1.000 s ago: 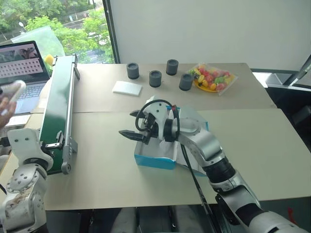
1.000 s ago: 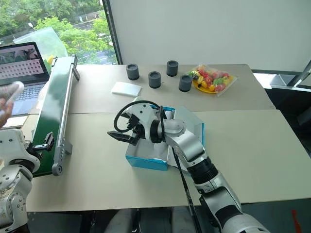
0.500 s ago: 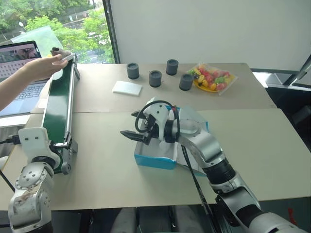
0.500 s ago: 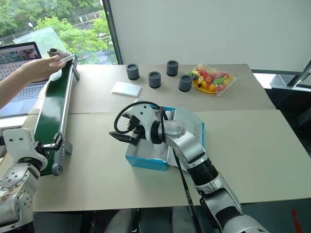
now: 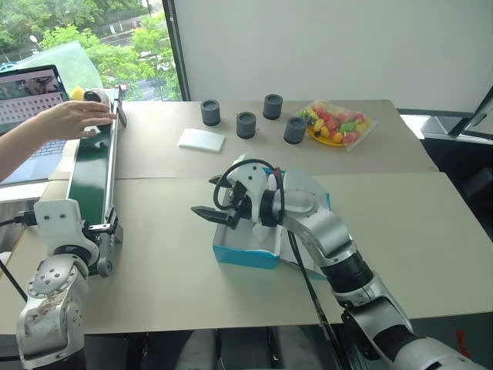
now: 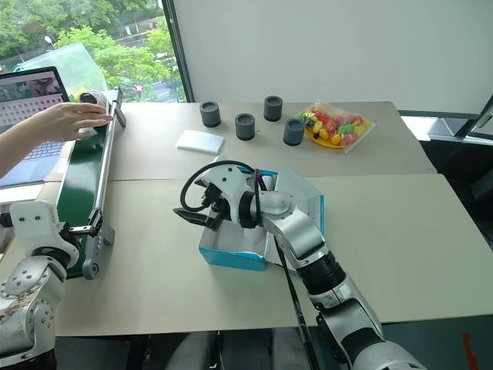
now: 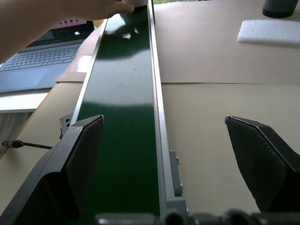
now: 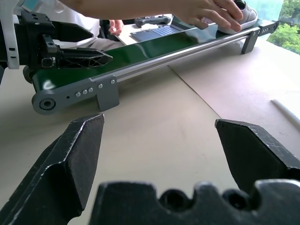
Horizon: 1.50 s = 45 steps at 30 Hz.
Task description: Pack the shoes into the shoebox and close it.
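The blue shoebox [image 5: 245, 254] stands open on the table, its lid flap [image 5: 310, 190] leaning up to the right. My right gripper [image 5: 202, 197] hovers over the box's left edge, pointing left, open and empty; its arm hides much of the box's inside. One pale grey shoe [image 8: 241, 14] rests on the far end of the green conveyor [image 5: 91, 166] under a person's hand [image 5: 71, 119]. My left gripper [image 7: 176, 140] is open at the conveyor's near end, one finger over the belt and one over the table beside it.
A white foam pad [image 5: 202, 139] and several black cylinders [image 5: 246, 125] sit behind the box. A bag of colourful items [image 5: 337, 123] lies at the back right. A laptop [image 5: 31, 92] stands left of the conveyor.
The person's hand has come in from the left edge with the shoe and set it on the conveyor's far end. My left gripper has shifted slightly to the right and the right one has stayed nearly in place, both open.
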{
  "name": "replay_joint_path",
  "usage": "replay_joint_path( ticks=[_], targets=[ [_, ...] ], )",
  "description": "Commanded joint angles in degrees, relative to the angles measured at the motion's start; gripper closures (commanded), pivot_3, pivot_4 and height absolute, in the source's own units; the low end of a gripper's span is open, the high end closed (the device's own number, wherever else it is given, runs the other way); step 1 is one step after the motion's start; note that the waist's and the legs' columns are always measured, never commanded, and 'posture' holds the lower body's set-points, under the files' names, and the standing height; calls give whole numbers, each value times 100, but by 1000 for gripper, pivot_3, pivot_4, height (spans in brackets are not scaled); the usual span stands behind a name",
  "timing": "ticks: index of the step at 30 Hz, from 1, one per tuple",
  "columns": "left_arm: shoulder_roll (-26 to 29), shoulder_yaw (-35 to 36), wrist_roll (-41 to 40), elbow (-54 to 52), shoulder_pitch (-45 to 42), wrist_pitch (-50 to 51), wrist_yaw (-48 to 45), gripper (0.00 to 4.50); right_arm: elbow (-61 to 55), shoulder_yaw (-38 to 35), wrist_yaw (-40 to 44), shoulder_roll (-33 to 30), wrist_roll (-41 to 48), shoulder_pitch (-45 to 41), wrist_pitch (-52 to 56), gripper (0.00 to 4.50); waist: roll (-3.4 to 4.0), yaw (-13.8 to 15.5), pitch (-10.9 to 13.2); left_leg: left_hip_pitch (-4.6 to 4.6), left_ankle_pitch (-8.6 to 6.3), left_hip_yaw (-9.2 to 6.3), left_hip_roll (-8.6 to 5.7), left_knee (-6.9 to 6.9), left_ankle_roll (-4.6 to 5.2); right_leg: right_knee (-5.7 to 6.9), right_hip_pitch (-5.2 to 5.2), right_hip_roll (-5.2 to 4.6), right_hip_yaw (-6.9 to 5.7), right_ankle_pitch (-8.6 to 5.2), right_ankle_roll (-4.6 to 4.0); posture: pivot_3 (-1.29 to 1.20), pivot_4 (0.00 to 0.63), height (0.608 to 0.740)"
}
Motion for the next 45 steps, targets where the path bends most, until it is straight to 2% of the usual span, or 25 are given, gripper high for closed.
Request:
replay_joint_path(
  ticks=[1,21,37,45],
  targets=[
    [77,113,40,-99,-5,-106,-1,50,-137,-156,-33,36,-12,-46,-71,0,0,1,0,0,0,0,0,0,0,0,0,0,0,0,0,0,150,740],
    [100,400,-70,28,-182,295,149,50,-146,-166,-58,101,-69,-21,-27,0,0,-2,0,0,0,0,0,0,0,0,0,0,0,0,0,0,150,740],
    [494,449,-124,-65,-769,1514,218,50,-318,-219,-121,88,-23,12,108,0,0,-13,0,0,0,0,-1,0,0,2,-1,1,0,0,0,0,150,740],
    [478,479,-83,20,-997,1939,343,50,-403,-248,-154,94,10,46,175,0,0,-9,0,0,0,-3,-1,0,0,3,-2,1,1,0,1,0,150,740]
  ],
)
